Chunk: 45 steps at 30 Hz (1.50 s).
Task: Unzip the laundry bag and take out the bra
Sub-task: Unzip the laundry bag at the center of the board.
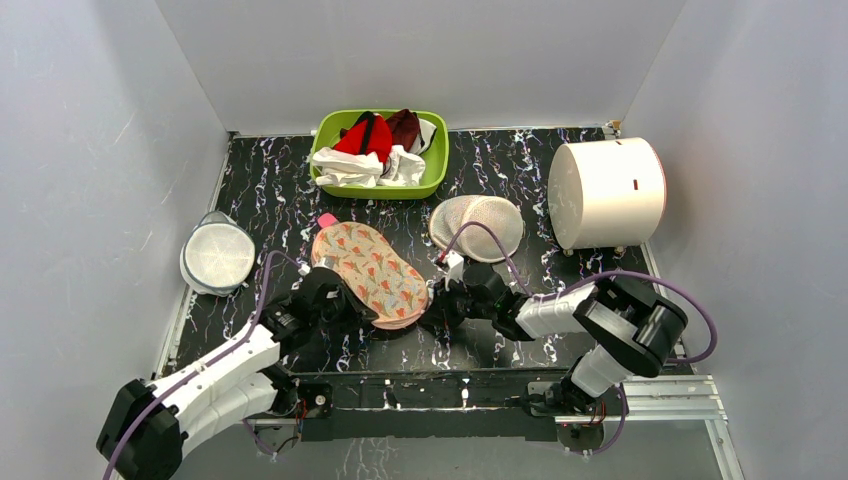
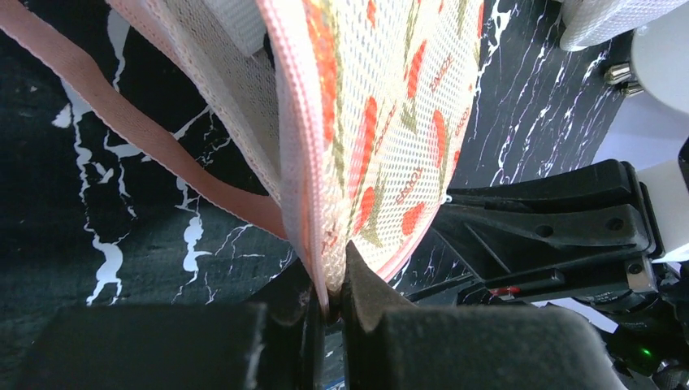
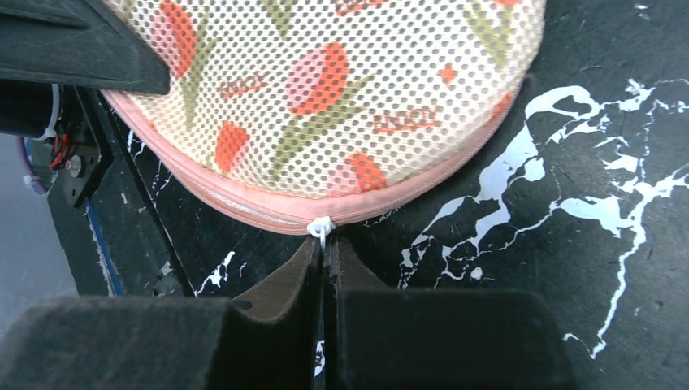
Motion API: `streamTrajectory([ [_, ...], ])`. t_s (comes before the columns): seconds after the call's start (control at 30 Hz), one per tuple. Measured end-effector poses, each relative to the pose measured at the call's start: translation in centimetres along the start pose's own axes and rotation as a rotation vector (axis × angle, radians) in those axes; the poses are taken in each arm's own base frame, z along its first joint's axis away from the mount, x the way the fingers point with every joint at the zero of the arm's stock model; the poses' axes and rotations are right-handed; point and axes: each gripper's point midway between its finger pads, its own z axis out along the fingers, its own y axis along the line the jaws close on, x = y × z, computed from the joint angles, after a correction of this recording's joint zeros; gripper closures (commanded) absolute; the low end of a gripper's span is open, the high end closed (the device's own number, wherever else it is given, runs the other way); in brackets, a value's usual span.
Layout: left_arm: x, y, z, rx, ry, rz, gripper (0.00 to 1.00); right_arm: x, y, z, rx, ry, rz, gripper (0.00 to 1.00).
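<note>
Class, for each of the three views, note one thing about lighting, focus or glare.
Top external view: even, soft light, the laundry bag sharp, shadows faint. Left wrist view: fabric weave crisp, the left gripper pinching it dark and blurred, white parts at top right washed out. Right wrist view: mesh and zipper pull sharp, the right gripper shut on it soft and dim.
</note>
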Motion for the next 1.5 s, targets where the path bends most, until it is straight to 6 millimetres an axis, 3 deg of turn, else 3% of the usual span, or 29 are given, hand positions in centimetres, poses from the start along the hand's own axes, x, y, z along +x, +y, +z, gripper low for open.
streamTrajectory([
  [0.43,0.1,1.0,-1.2,-0.020,-0.003,0.026,1.00,-1.8,-2.5,-1.5,0.111,-0.038,-0.078,1.00],
  [0.53,0.2,1.6,-1.1,-0.042,0.005,0.037,0.83,-1.6,-2.4,-1.5,0.102,-0.015,-0.099,1.00],
  [0.63,0.4,2.5,-1.3,-0.083,0.013,0.061,0.59,-1.5,-2.0,-1.5,0.076,-0.001,-0.103,1.00],
  [0.8,-0.1,3.2,-2.4,-0.145,0.004,0.118,0.32,-1.4,-2.1,-1.5,0.071,0.003,-0.082,1.00],
  [1.03,-0.4,0.5,-3.4,-0.038,0.019,0.216,0.22,-1.1,-1.8,-0.8,0.034,0.004,-0.044,1.00],
  [1.37,1.9,-6.8,-2.9,0.049,0.093,0.598,0.29,-0.8,-1.4,-0.3,0.001,0.007,-0.012,1.00],
  [1.5,2.6,-8.2,-1.4,-0.001,0.067,0.772,0.27,-1.2,-1.2,-0.3,-0.005,-0.005,-0.010,1.00],
])
